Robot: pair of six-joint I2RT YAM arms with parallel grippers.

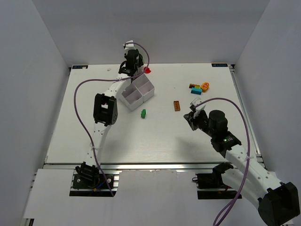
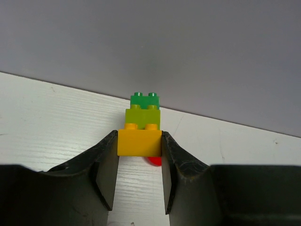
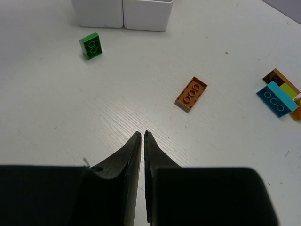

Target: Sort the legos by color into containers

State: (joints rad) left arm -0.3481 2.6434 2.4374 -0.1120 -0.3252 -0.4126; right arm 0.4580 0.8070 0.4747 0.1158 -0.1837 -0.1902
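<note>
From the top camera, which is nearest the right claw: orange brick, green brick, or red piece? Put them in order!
1. orange brick, just beyond the right gripper.
2. green brick, mid-table, further left.
3. red piece, at the far edge.

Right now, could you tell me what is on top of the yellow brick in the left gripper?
A lime brick, then a green brick. A red piece behind the yellow brick is mostly covered.
</note>
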